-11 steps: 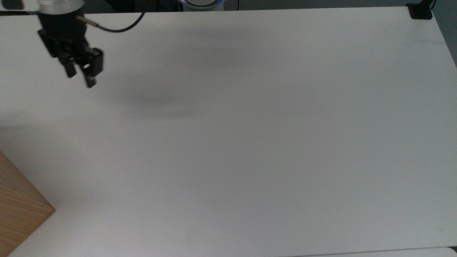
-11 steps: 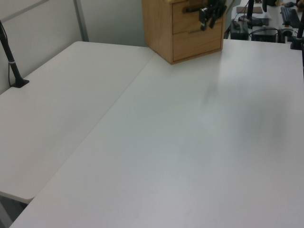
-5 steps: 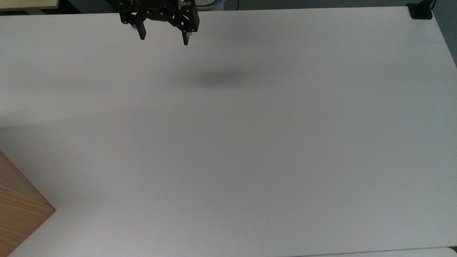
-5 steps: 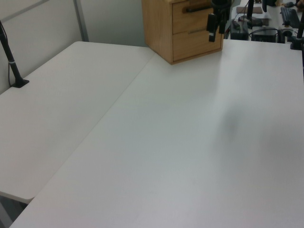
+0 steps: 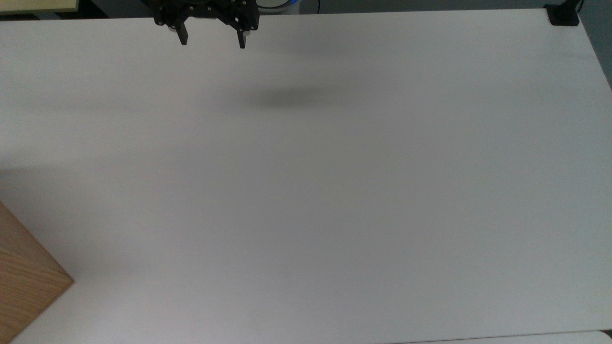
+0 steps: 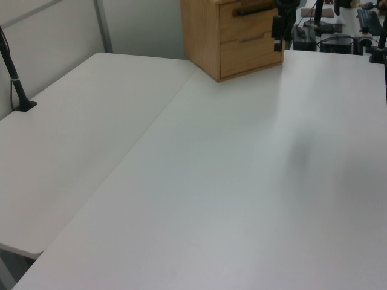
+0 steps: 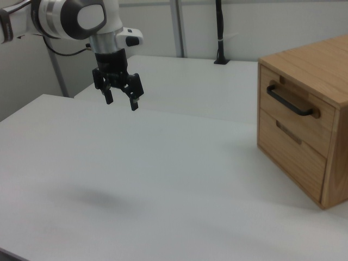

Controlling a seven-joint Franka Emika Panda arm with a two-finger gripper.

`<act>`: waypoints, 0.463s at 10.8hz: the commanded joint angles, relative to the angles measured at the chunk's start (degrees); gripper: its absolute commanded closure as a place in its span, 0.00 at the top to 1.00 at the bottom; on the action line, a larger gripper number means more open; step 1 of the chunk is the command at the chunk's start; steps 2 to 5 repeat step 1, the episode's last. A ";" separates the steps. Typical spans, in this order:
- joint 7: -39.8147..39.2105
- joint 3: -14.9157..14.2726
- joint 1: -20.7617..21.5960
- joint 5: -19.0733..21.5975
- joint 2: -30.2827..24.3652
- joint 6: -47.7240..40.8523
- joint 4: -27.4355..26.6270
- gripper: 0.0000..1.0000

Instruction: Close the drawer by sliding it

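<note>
The drawer (image 7: 296, 111) is the upper one in a light wooden cabinet (image 7: 326, 65) at the right view's right. It has a black bar handle (image 7: 290, 101), and its front looks flush with the cabinet face. In the left view the drawer (image 6: 248, 21) is at the top with its handle (image 6: 251, 10). My gripper (image 7: 120, 101) hangs open and holds nothing, high over the white table (image 7: 163, 179) and far to the left of the cabinet in the right view. In the top view the gripper (image 5: 212, 42) is at the upper edge. In the left view the gripper (image 6: 277, 47) overlaps the cabinet's right edge.
A corner of the cabinet (image 5: 24, 282) shows at the top view's lower left. A black clamp post (image 7: 219, 32) stands at the far table edge, seen too as a post (image 6: 17, 84) and a clamp (image 5: 563, 14). A second white table (image 6: 72, 139) adjoins.
The gripper swung from the top view's upper left, where it was half open, toward the upper middle and opened. In the last half second it drifted slightly further up.
</note>
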 commanded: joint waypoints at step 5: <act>-1.07 -1.34 1.26 1.01 -2.00 -2.13 -1.09 1.00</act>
